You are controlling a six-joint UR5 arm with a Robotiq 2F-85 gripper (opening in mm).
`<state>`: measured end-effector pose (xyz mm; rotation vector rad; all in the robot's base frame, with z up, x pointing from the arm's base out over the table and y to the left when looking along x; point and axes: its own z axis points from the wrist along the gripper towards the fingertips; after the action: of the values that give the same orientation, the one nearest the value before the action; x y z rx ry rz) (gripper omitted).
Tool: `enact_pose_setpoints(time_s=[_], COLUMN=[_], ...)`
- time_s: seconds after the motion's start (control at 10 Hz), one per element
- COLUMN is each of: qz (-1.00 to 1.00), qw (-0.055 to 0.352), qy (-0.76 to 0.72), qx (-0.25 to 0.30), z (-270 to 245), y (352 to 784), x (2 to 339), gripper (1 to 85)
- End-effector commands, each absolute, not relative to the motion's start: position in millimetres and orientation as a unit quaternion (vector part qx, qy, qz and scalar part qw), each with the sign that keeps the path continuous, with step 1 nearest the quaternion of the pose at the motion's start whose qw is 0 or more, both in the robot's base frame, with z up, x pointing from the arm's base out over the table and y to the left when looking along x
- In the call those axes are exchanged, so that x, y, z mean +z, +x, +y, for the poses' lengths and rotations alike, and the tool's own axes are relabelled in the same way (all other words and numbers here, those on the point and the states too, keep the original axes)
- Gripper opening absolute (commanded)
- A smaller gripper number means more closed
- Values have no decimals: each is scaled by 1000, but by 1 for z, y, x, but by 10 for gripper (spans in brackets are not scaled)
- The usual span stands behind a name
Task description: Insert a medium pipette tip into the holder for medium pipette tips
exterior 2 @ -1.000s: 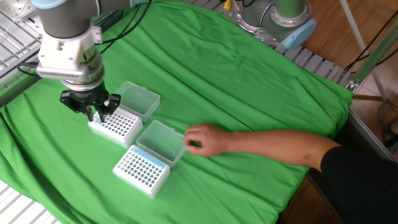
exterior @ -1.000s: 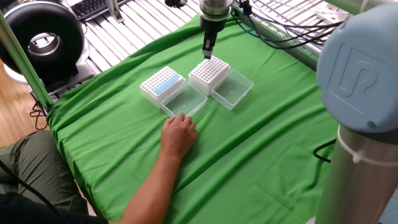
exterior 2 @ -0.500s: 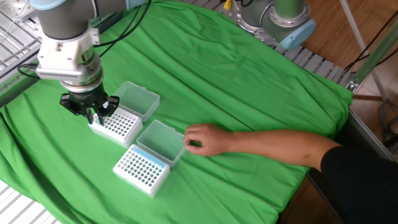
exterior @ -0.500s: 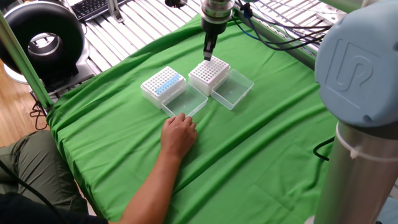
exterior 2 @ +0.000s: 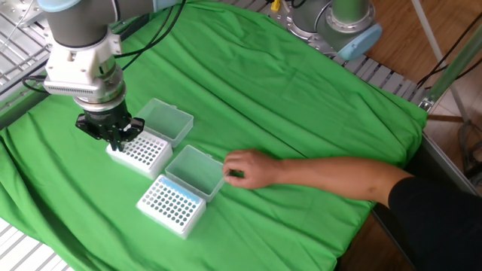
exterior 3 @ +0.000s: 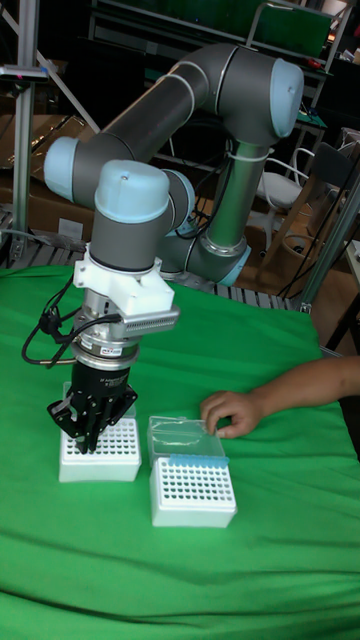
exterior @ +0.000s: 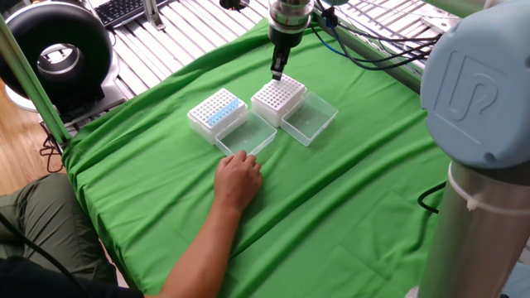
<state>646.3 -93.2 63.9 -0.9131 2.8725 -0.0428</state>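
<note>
Two black fingers of the gripper (exterior 2: 114,141) point straight down over the far corner of the holder for medium pipette tips (exterior 2: 141,153), drawn close together; whether a pipette tip sits between them cannot be told, and the fingertips seem to be just above or at the hole grid. In the tall fixed view the gripper (exterior 3: 90,437) hangs over the left part of this holder (exterior 3: 100,453), near its edge. The holder's clear lid (exterior 2: 167,121) lies open flat on the green cloth (exterior 2: 301,98), at about 1 o'clock from the block in the other fixed view. At about 5 o'clock from it stands a second white rack (exterior 2: 172,205) with a blue strip along one edge, its own clear lid (exterior 2: 195,170) open toward 1 o'clock. A person's hand (exterior 2: 245,168) rests on the cloth just beside that second lid, at its 3 o'clock, forearm stretching off to the right.
</note>
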Motion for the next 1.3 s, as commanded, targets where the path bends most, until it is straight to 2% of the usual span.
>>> enact_pose_setpoints(time_s=[0.0, 1.2], qz=[956, 963], qw=[61, 21], qy=[-287, -267], qx=[-12, -38], z=[-93, -68], y=[643, 649], x=[73, 152], gripper=[117, 97])
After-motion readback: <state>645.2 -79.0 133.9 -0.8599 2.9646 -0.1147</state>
